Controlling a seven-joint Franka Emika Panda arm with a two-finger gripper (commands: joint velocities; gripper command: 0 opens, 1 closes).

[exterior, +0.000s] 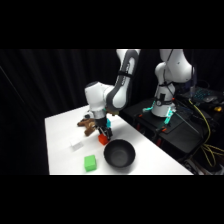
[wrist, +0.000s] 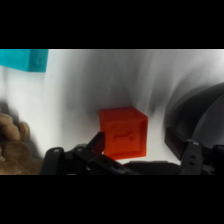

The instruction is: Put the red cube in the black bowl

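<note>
Red cube between the jaws, black bowl beside them

The small bright red-orange plastic cube [wrist: 123,133] sits between the jaws; the round matte black bowl [exterior: 119,153] lies just beside them.

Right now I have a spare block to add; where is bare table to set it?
Bare: the table's left part, beyond the green cube, and its far right strip behind the black bowl. Crowded: the middle, where gripper, red cube and brown toy cluster.
</note>
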